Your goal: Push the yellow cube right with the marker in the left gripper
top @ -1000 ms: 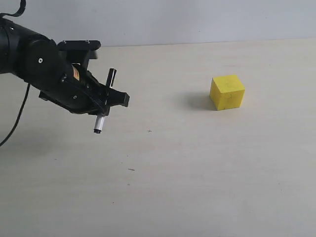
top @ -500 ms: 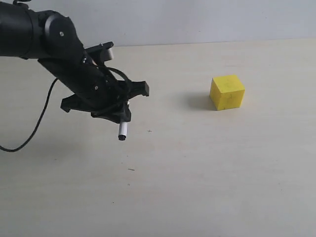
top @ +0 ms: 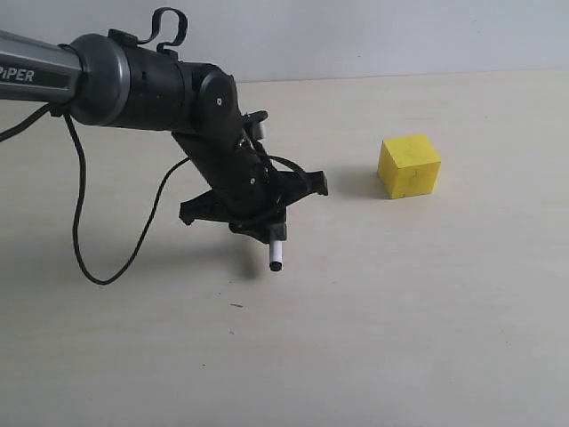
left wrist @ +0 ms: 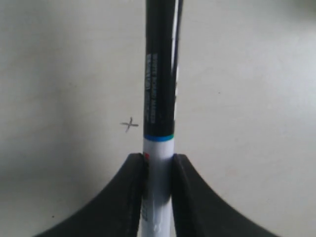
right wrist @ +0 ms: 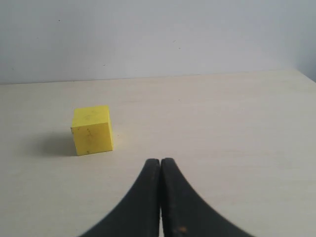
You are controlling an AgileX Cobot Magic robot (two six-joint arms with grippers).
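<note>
The yellow cube [top: 409,165] rests on the pale table at the right; it also shows in the right wrist view [right wrist: 92,130]. My left gripper [top: 267,218] is shut on the marker [top: 276,253], whose white end with a black tip points to the front and hovers just above the table, well to the left of the cube. In the left wrist view the marker [left wrist: 159,98] runs level between the jaws of the left gripper [left wrist: 158,160], white barrel clamped, black part beyond. My right gripper [right wrist: 160,162] is shut and empty, a short way from the cube.
A black cable [top: 107,258] from the left arm loops down onto the table at the left. A small pencilled cross [left wrist: 130,124] marks the table near the marker. The pale wall [top: 356,36] bounds the far edge of the table.
The left arm has swung to the right and nearer the cube, carrying the marker with it and lowering its tip toward the table. The cube has not moved.
</note>
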